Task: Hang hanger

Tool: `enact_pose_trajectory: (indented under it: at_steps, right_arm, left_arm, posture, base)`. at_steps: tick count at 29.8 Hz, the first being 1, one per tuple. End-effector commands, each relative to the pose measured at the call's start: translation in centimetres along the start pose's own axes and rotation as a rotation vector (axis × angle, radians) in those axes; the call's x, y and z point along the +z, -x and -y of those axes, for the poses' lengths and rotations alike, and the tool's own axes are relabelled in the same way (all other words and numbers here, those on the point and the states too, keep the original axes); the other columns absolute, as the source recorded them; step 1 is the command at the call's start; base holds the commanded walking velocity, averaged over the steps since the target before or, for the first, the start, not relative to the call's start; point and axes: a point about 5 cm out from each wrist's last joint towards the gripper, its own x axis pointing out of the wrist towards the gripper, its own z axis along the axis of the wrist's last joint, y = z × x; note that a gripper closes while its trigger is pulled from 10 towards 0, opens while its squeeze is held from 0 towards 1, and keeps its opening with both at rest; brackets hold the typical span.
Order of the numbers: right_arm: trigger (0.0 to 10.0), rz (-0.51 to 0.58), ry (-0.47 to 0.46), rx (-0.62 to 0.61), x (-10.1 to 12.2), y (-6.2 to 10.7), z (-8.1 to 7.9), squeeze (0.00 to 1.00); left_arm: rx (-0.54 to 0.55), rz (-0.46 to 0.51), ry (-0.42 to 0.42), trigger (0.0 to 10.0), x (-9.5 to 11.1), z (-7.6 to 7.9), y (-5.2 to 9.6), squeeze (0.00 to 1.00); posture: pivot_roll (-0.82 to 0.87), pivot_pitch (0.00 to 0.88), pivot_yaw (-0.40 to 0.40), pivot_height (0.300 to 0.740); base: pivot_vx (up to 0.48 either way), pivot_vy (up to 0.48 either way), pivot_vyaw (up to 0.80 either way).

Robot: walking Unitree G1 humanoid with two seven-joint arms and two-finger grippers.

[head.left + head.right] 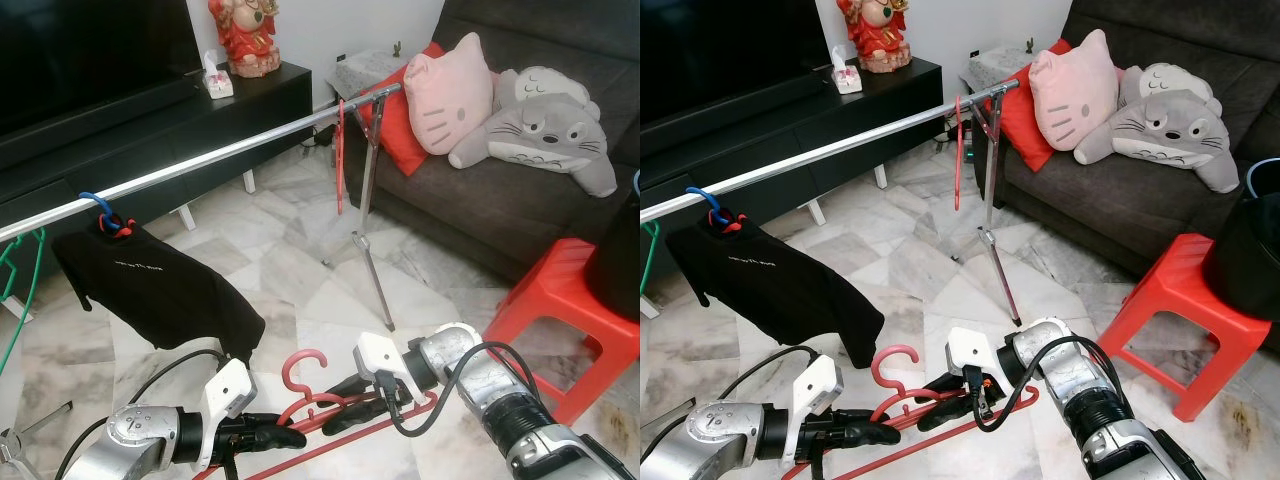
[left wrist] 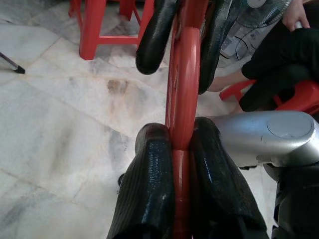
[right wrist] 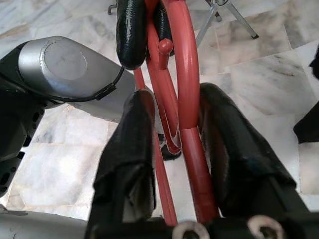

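A red hanger (image 1: 300, 372) is held low over the marble floor, its hook pointing up. My left gripper (image 1: 285, 437) is shut on its upper bar; in the left wrist view both pads (image 2: 149, 189) press against the red bar (image 2: 183, 89). My right gripper (image 1: 345, 415) stands open astride the hanger's bars (image 3: 185, 74), just right of the left one, with a gap beside its fingers (image 3: 124, 149). The silver clothes rail (image 1: 200, 160) runs across above and beyond both grippers.
On the rail hang a black shirt (image 1: 150, 290) on a blue hanger (image 1: 95, 203), a green hanger (image 1: 20, 290) and a red hanger (image 1: 341, 160). The rack's leg (image 1: 375, 280) stands ahead. Red stool (image 1: 570, 310) and sofa (image 1: 520, 210) on the right. A person (image 2: 289, 45) sits nearby.
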Motion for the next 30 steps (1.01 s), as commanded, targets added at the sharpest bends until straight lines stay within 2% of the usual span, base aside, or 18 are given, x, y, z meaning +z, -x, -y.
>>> enact_pose_trajectory:
  at_steps: [1,7,12,13,14,17,18,20,24,27,30]
  right_arm:
    - [10.0,-0.045,-0.037,0.039,-1.1,0.6,-0.5,1.00]
    - [10.0,-0.060,-0.038,0.063,-1.4,0.5,-0.7,1.00]
    - [10.0,-0.117,-0.012,0.048,-1.9,0.9,-0.7,0.98]
    - [10.0,-0.131,-0.004,0.036,-2.0,0.9,-0.6,0.70]
    - [10.0,-0.140,-0.003,0.034,-2.1,0.9,-0.6,0.00]
    - [10.0,-0.176,0.006,0.025,-2.5,0.9,-0.7,0.00]
    - [10.0,-0.202,0.003,-0.019,-3.0,0.7,-0.6,0.00]
    - [10.0,-0.209,-0.002,-0.023,-3.2,0.6,-0.6,0.00]
    - [10.0,-0.229,-0.015,-0.045,-3.9,0.5,-0.8,0.00]
    - [10.0,-0.233,-0.030,-0.132,-4.4,0.3,-0.6,0.00]
    - [10.0,-0.238,-0.038,-0.186,-4.7,0.3,-0.4,0.00]
  left_arm:
    - [0.011,-0.069,-0.023,0.0,-0.6,-0.5,0.9,0.00]
    - [-0.005,-0.158,-0.064,0.0,-1.7,-0.6,0.9,0.00]
    - [0.046,-0.211,-0.118,0.0,-2.0,-1.4,0.9,0.00]
    - [0.057,-0.201,-0.118,0.0,-1.9,-1.6,0.8,0.00]
    - [0.066,-0.204,-0.124,0.0,-1.9,-1.6,0.8,0.00]
    - [0.105,-0.234,-0.154,0.0,-2.3,-2.1,0.7,0.00]
    - [0.170,-0.235,-0.172,0.0,-2.6,-2.7,0.7,0.00]
    - [0.189,-0.224,-0.168,0.0,-2.6,-2.9,0.7,0.00]
    - [0.310,-0.205,-0.192,0.0,-2.8,-3.9,0.7,0.00]
    - [0.425,-0.229,-0.205,0.0,-3.5,-4.9,0.6,0.00]
    - [0.472,-0.254,-0.203,0.0,-4.4,-5.4,0.5,0.00]
  posture:
    - [-0.06,0.000,0.005,0.740]
    - [-0.06,0.000,0.004,0.740]
    - [-0.06,0.000,0.002,0.740]
    - [-0.07,0.000,0.001,0.740]
    - [-0.07,0.000,0.001,0.740]
    - [-0.07,0.000,0.001,0.740]
    - [-0.07,0.000,0.001,0.740]
    - [-0.07,0.000,0.001,0.740]
    - [-0.06,0.000,0.001,0.740]
    - [-0.07,0.000,0.004,0.740]
    - [-0.07,0.000,0.004,0.740]
  base:
    - [0.000,0.000,0.00]
    - [0.000,0.000,0.00]
    - [0.000,0.000,0.00]
    - [0.000,0.000,0.00]
    - [0.000,0.000,0.00]
    - [0.000,0.000,0.00]
    - [0.000,0.000,0.00]
    - [0.000,0.000,0.00]
    - [0.000,0.000,0.00]
    - [0.000,0.000,0.00]
    - [0.000,0.000,0.00]
